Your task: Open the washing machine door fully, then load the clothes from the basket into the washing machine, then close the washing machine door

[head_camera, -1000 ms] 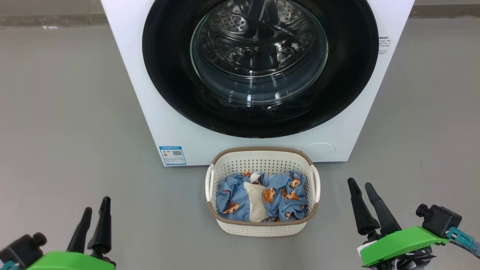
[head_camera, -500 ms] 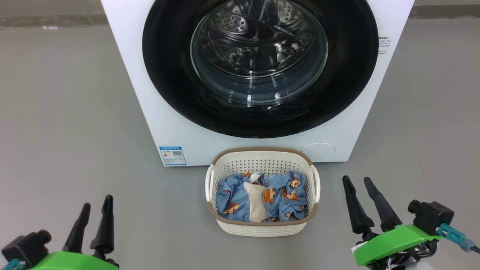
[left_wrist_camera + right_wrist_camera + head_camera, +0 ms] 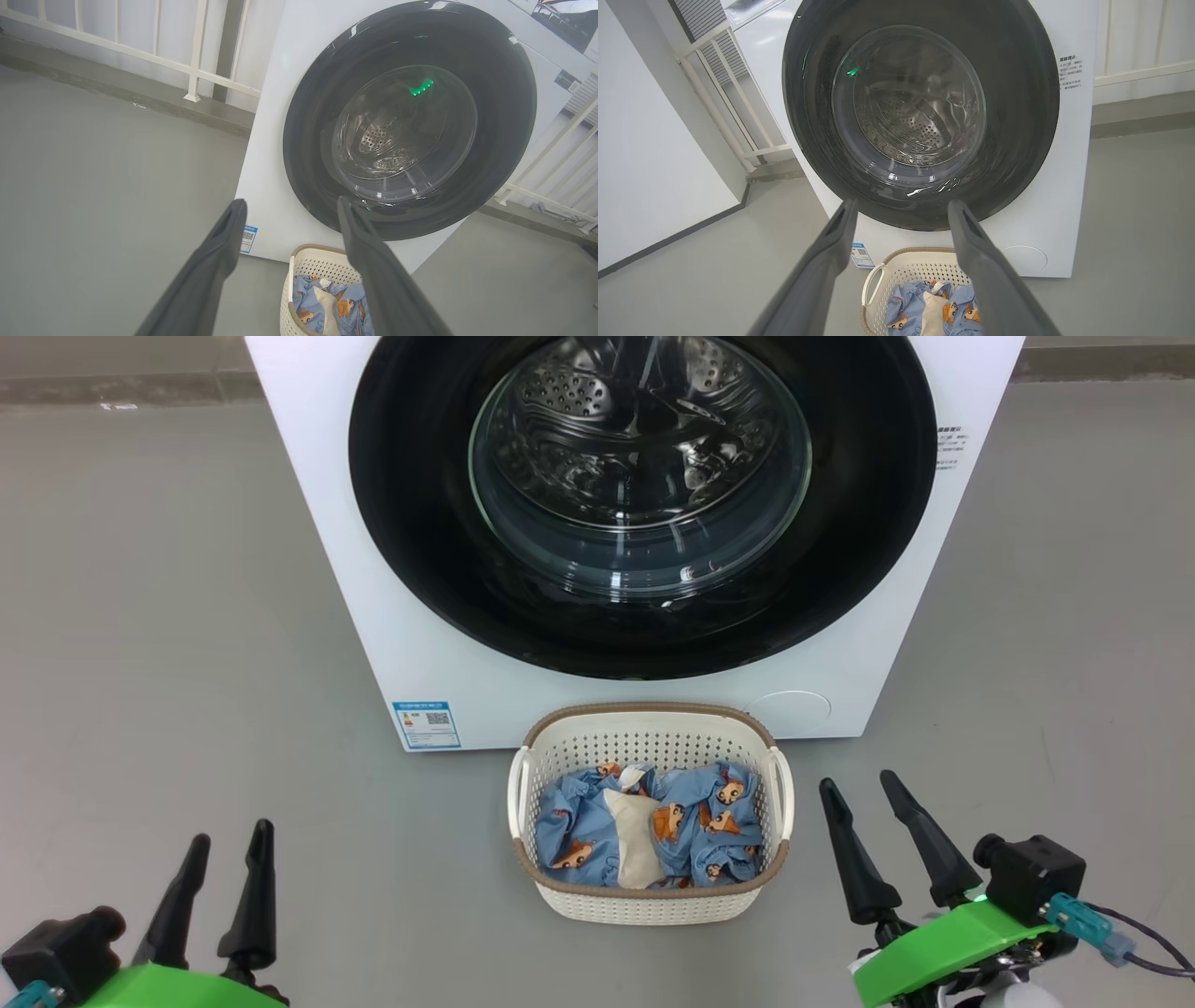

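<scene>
Grey smooth floor [image 3: 187,616] throughout; white railing [image 3: 196,51] upper left of left wrist view. Basket [image 3: 644,907] holding clothes [image 3: 714,821] lower centre, just before shut washing machine door [image 3: 411,523]. Left gripper [image 3: 231,833], right gripper [image 3: 857,780]: fingers spread, empty.

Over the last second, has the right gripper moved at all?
Yes. The right gripper has slid left in the head view, closing the gap to the basket, which barely shifted.

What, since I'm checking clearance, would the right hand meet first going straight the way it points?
Probably the washing machine door, near its lower black rim, where the open right hand aims; depth is unclear.
</scene>
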